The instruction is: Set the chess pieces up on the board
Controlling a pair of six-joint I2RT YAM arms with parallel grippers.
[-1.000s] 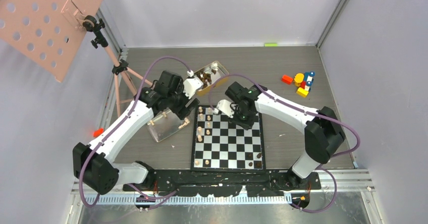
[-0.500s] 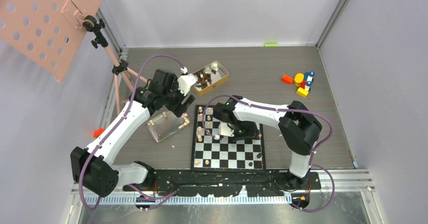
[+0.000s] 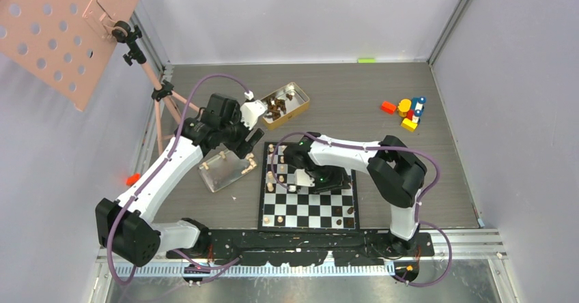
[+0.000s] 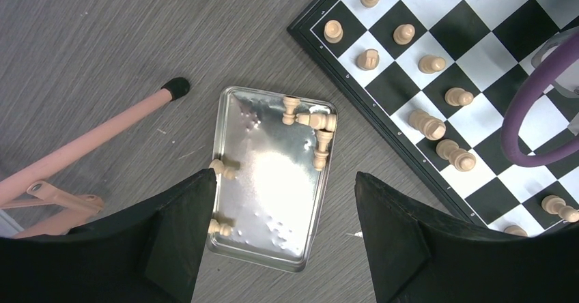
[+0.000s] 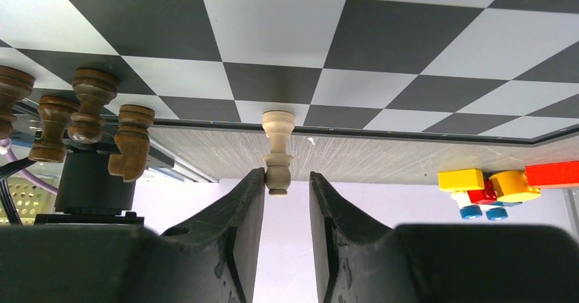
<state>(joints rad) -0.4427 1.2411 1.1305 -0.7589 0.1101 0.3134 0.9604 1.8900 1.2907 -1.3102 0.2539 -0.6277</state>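
your right hand [image 5: 285, 177] is low over the board [image 5: 273, 30], fingers at a narrow gap with a pale pawn [image 5: 278, 146] showing between the tips, against one finger, clear of the other; can't tell if it's gripped or just standing at the board edge behind. your left hand [image 4: 283, 177] is spread wide and empty above the shiny tray [image 4: 273, 207] on the bench [image 4: 102, 44] beside the board, pale pieces [image 4: 317, 129] lying in it.
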